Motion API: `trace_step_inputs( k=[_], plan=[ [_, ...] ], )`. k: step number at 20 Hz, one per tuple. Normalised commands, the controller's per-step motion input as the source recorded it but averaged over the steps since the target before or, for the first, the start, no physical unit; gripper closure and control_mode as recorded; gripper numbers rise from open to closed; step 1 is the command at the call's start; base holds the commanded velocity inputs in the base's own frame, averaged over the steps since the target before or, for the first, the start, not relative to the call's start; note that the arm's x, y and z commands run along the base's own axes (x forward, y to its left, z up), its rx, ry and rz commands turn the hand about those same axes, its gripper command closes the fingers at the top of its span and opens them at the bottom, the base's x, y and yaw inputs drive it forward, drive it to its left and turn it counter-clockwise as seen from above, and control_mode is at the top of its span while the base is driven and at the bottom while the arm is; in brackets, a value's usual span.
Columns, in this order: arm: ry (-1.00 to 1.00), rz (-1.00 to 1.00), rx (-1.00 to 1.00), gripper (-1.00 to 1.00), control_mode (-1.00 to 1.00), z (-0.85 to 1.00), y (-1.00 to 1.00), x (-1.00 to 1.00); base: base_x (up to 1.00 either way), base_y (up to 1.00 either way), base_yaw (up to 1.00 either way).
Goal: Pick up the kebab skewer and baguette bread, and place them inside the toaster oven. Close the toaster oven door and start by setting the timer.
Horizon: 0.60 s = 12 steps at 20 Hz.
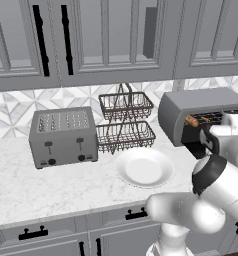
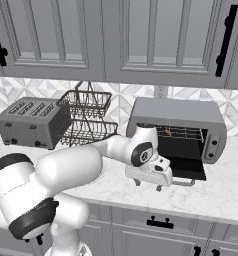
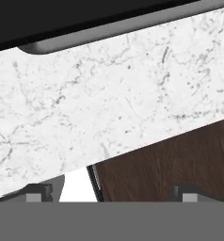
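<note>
The toaster oven [image 2: 177,111] [image 1: 198,102] stands on the counter with its door [image 2: 187,168] dropped open and flat. On its rack lies the golden-brown baguette bread [image 1: 192,121]. A small orange-tipped piece, apparently the kebab skewer [image 2: 168,133], rests on the same rack. My gripper [image 2: 148,186] hangs open just off the door's front left corner, fingers pointing down at the counter, nothing between them. In the hand view the open gripper [image 3: 114,193] looks down past the door's dark glass [image 3: 76,14] and its grey bar handle [image 3: 114,32] at the marble.
A white plate [image 1: 143,168] sits on the marble counter [image 1: 56,187] left of the oven. Behind it is a two-tier wire basket rack [image 1: 125,120], and a grey pop-up toaster [image 1: 63,136] farther left. Wall cabinets hang above; the counter's front edge and dark floor [image 3: 180,155] lie below my hand.
</note>
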Motion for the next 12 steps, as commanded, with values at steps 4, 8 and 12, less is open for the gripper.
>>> trace_step_inputs(
  k=[4,8,12],
  plan=[
    [0.00,0.09,0.13,-1.00,-1.00,-0.13,0.00,0.00,0.00,0.00,0.00],
    [0.00,0.00,0.13,-1.00,-1.00,-0.06,0.00,0.14,0.00,0.00,0.00],
    [-0.01,0.00,0.02,-1.00,-1.00,-0.24,0.00,0.34,0.00,0.00,0.00]
  ],
)
